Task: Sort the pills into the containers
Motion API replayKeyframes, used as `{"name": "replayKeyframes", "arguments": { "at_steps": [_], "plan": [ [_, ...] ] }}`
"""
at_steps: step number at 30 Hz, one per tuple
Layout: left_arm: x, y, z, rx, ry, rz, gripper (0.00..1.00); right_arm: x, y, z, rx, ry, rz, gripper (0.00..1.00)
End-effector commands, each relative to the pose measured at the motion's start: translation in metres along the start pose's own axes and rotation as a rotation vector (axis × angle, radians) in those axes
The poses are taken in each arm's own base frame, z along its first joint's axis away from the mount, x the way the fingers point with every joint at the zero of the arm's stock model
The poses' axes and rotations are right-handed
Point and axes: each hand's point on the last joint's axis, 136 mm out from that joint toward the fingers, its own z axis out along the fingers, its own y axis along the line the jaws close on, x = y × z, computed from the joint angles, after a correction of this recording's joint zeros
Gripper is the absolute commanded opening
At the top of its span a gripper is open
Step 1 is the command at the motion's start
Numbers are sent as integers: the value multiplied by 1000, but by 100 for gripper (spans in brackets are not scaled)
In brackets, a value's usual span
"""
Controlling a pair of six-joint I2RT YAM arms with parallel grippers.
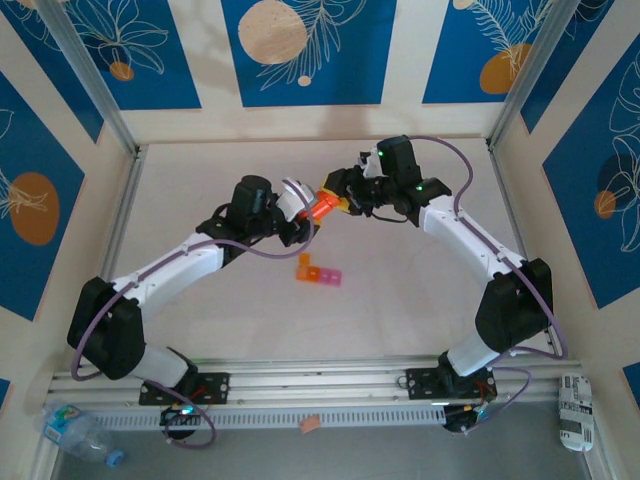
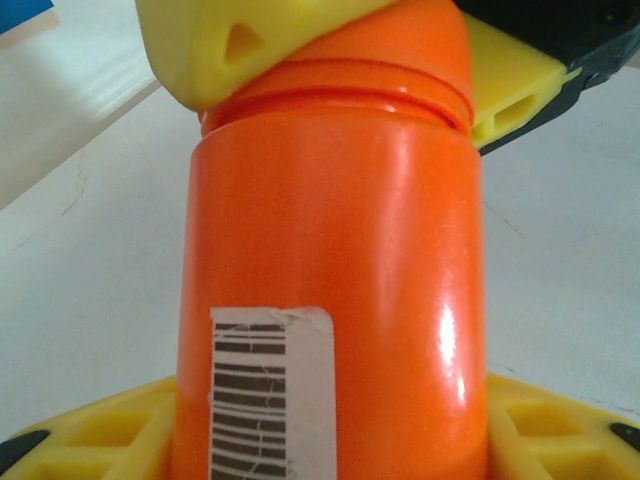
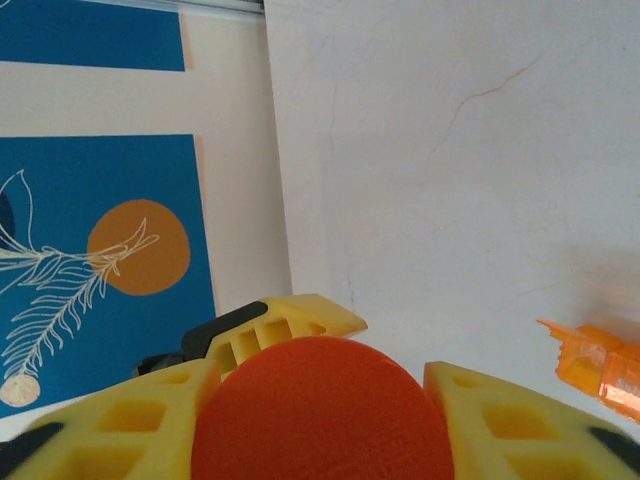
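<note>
Orange bottle [image 2: 330, 300], light, rigid, slick: left fingers [image 2: 560, 420] grip body, right fingers [image 3: 130, 420] clamp cap [image 3: 320, 410]; containers [image 1: 318, 270], tiny, easily nudged, lie mid-counter [image 1: 400, 320].

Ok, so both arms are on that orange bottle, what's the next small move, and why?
Probably twist the cap off with the right gripper. The left gripper holds the orange bottle by its body above the table, and the right gripper's yellow fingers sit on both sides of the cap, which is on. The containers lie on the table nearby.
</note>
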Motion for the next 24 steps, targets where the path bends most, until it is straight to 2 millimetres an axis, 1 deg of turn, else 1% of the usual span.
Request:
{"name": "replayKeyframes", "arguments": {
  "at_steps": [1,3,5,7,9,12,15,17,18,19,20,21,22,24],
  "plan": [
    [-22,0,-2,-9,-57,14,0,6,7,-2,-31,13,-22,36],
    [-24,0,-3,-10,-67,2,0,4,6,-3,-41,9,-38,33],
    [-27,-1,-5,8,-80,-13,0,-2,10,-4,-77,-11,-94,32],
    [-33,-5,-9,47,-101,-38,0,-10,13,-9,-115,-49,-191,32],
    [-38,-10,-14,96,-130,-67,0,-13,25,-15,-201,-78,-330,33],
    [-52,-16,-25,185,-201,-132,0,-6,41,-26,-356,-92,-513,35],
    [-62,-17,-32,239,-260,-183,0,-2,46,-30,-396,-70,-551,37],
    [-63,-15,-32,229,-273,-191,0,-1,49,-30,-403,-51,-543,41],
    [-63,-14,-32,222,-274,-191,0,-1,50,-31,-406,-47,-536,48],
    [-62,-13,-31,217,-270,-190,0,-2,52,-33,-401,-52,-522,60],
    [-60,-12,-30,209,-263,-189,0,-3,52,-34,-391,-59,-509,70],
    [-59,-11,-30,200,-257,-183,0,-5,51,-37,-371,-75,-486,77],
    [-56,-9,-28,186,-244,-180,0,-9,48,-38,-339,-94,-453,82],
    [-51,-4,-27,155,-224,-169,0,-16,41,-44,-286,-134,-383,87]
  ]
}}
